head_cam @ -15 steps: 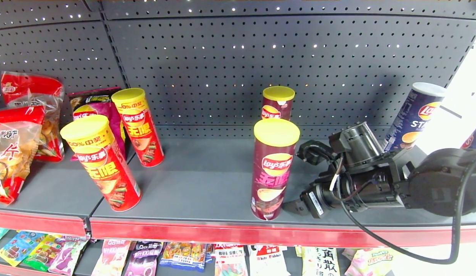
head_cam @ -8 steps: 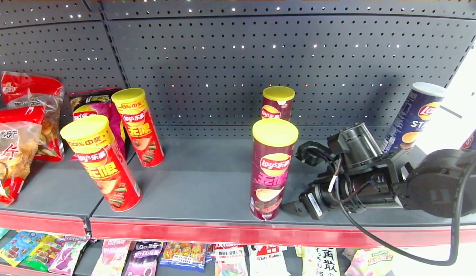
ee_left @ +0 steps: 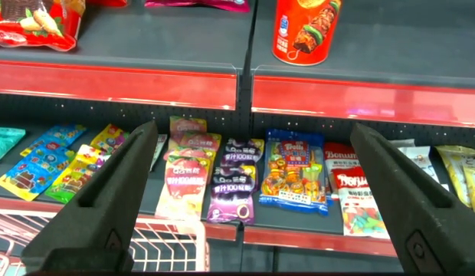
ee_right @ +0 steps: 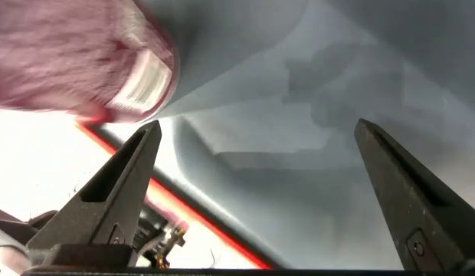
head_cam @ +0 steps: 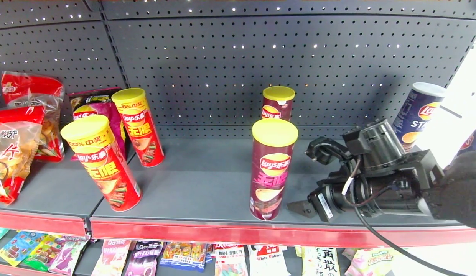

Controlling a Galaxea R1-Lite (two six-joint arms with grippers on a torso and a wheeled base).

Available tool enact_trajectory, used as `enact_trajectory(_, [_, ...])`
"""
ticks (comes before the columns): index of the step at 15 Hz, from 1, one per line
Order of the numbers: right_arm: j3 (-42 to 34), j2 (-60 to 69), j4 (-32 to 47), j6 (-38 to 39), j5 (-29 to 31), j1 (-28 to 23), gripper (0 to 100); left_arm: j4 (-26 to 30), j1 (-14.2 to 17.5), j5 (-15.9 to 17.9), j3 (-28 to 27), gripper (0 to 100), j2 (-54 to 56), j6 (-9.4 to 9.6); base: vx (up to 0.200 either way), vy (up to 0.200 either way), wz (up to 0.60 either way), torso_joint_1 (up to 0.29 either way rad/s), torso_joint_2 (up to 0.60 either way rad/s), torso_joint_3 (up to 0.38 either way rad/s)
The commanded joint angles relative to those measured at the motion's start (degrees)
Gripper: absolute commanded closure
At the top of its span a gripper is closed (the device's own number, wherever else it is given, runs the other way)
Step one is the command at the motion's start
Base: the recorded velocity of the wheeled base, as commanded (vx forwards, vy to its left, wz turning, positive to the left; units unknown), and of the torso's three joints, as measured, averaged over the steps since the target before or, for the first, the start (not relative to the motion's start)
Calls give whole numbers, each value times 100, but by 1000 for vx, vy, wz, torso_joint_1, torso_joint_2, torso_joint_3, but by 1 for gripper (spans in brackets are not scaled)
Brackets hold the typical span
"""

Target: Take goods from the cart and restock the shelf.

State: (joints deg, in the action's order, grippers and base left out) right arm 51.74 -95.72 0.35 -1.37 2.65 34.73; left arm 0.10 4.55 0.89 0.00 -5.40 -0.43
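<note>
From the head view, the shelf (head_cam: 207, 184) carries a maroon can (head_cam: 274, 168) standing upright near the red front edge, with a second maroon can (head_cam: 277, 102) upright behind it by the back wall. Two red cans (head_cam: 101, 163) stand to the left, snack bags (head_cam: 15, 145) lie at the far left and a blue can (head_cam: 416, 113) stands at the far right. The right tool (head_cam: 307, 180) lies low over the shelf just right of the front maroon can, released, its near finger apart from the can's base. In the left wrist view, the left tool (ee_left: 260, 176) hangs with fingers spread wide and nothing between them, before a lower shelf (ee_left: 314, 238) of small packets (ee_left: 295, 172), with the cart (ee_left: 168, 245) rim below. In the right wrist view, the right tool (ee_right: 260, 146) is spread and holds nothing, the maroon can (ee_right: 84, 61) just beyond one fingertip
</note>
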Motion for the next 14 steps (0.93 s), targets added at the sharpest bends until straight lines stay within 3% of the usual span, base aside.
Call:
enact_trajectory(1, [-85, 598, 44, 22, 34, 43, 0, -1, 2, -1, 0, 0, -14, -1, 0, 0, 0, 0, 0, 0])
enact_trajectory(6, [-1078, 2163, 61, -57, 201, 78, 0, -1, 2, -1, 0, 0, -5, -1, 0, 0, 0, 0, 0, 0])
enact_trajectory(10, [-1667, 3921, 70, -145, 693, -98, 0, -1, -15, -1, 0, 0, -14, -1, 0, 0, 0, 0, 0, 0])
enact_trajectory(11, [-1728, 4307, 70, -145, 781, -397, 0, -1, -15, -1, 0, 0, -14, -1, 0, 0, 0, 0, 0, 0])
enact_trajectory(14, [-2177, 5591, 307, -241, 808, -1935, 0, -1, -24, -1, 0, 0, -5, -1, 0, 0, 0, 0, 0, 0])
